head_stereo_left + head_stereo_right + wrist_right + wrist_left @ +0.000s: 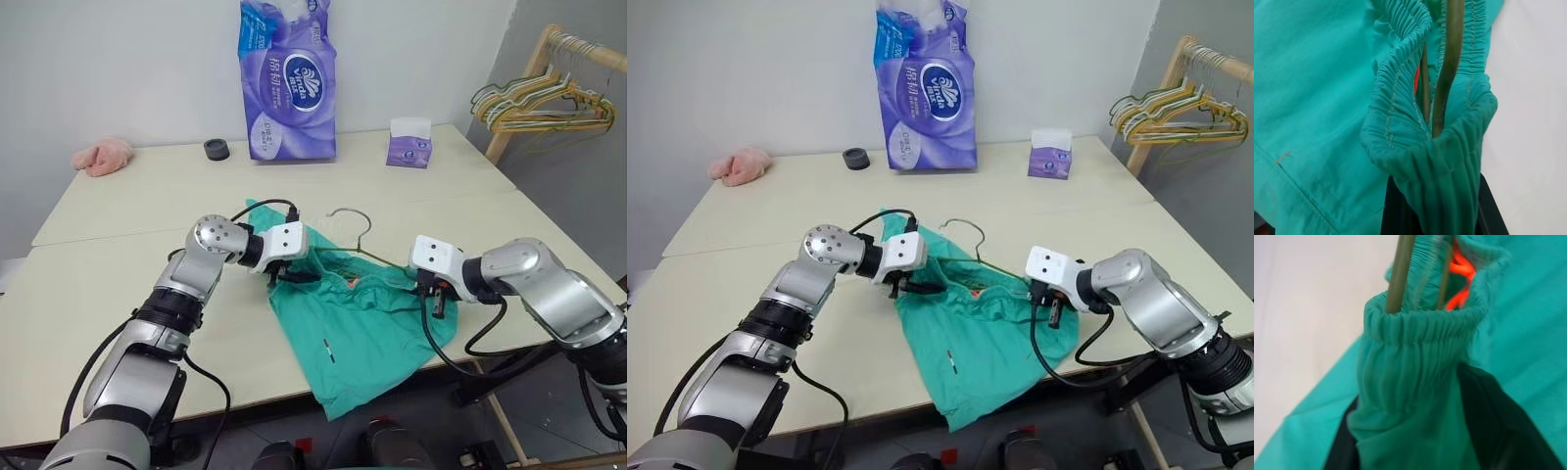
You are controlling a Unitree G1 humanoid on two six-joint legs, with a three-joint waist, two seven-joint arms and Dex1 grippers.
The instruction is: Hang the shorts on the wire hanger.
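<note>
Left eye view: teal-green fabric shorts (362, 333) lie on the pale table (118, 264), hem hanging over the near edge. Thin grey wire hanger (355, 227) sits inside the waistband, hook toward the wall. Right gripper (438, 296) pinched shut on waistband; left gripper (290, 273) at the other corner, grip unclear. Advice: keep waistband taut along the hanger's shoulders, lift level.

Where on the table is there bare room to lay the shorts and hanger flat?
Free: the far-left tabletop between the pink cloth and the left gripper; also the stretch between the tissue box and the right gripper. Crowded: the near middle, where the shorts and wire hanger lie between both grippers.
</note>
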